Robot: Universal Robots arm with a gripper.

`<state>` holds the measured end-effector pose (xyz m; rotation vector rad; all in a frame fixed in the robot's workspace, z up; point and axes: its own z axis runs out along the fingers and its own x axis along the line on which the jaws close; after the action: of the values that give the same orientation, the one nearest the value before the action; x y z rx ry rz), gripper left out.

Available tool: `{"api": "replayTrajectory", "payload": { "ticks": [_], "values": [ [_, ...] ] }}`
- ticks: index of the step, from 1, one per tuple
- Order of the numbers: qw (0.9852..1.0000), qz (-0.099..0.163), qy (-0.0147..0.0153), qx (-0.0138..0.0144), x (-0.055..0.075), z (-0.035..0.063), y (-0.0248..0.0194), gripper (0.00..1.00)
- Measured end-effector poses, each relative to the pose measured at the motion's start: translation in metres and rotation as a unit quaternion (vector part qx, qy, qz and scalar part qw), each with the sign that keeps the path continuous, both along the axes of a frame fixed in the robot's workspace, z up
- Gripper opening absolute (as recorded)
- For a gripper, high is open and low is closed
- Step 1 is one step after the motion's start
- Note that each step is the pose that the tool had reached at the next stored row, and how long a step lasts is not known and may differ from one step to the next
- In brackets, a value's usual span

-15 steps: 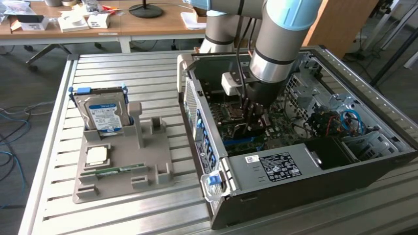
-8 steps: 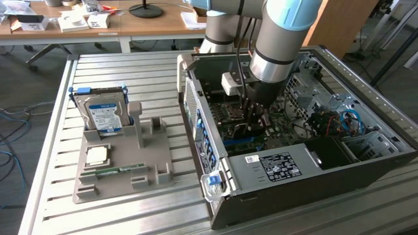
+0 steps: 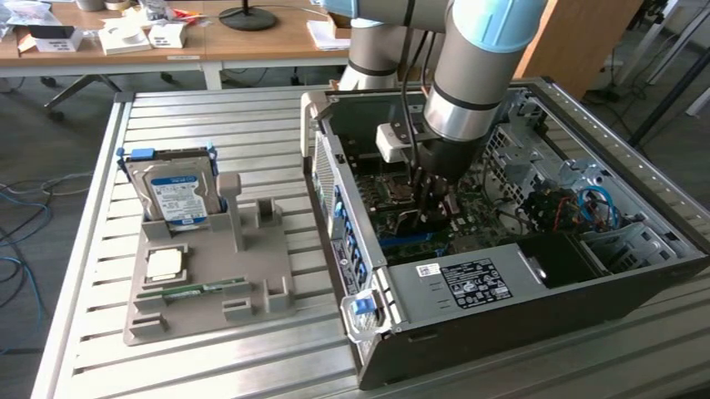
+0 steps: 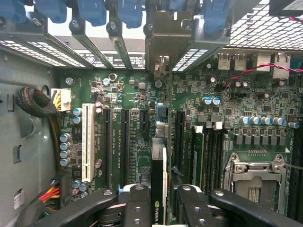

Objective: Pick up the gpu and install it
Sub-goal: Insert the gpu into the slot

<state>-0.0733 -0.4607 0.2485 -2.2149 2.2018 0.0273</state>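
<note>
Inside the open computer case (image 3: pixel 533 332), my gripper (image 4: pixel 161 208) pinches the gpu (image 4: pixel 158 182) edge-on between its two black fingers (image 4: pixel 137 205), the card's green logo facing the wrist camera. The card sits between the jaws. Its long axis runs away from them toward the case's rear slot openings, parallel to the black expansion slots (image 4: pixel 125 142) on the motherboard (image 4: pixel 227 118). I judge it lined up over the space between those slots, though I cannot tell whether its lower edge touches a connector. A white slot (image 4: pixel 86 142) and a cable bundle (image 4: pixel 35 106) lie to one side, and the processor socket (image 4: pixel 253 177) lies to the other, near the fingers. In the exterior view the hard drive (image 3: pixel 178 195) stands in its grey holder (image 3: pixel 211 316) on the table (image 3: pixel 100 249), well apart at the exterior view's left.
</note>
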Motion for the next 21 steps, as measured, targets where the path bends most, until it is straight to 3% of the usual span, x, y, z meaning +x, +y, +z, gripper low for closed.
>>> {"api": "replayTrajectory", "payload": {
  "ticks": [18, 19, 21],
  "values": [
    [1.0, 0.0, -0.0001, 0.0001, 0.0, 0.0014, 0.0, 0.26],
    [1.0, 0.0, -0.0001, -0.0001, 0.0001, 0.0015, 0.0, 0.26],
    [1.0, 0.0, 0.0, -0.0043, 0.0, 0.0017, 0.0, 0.26]
  ]
}}
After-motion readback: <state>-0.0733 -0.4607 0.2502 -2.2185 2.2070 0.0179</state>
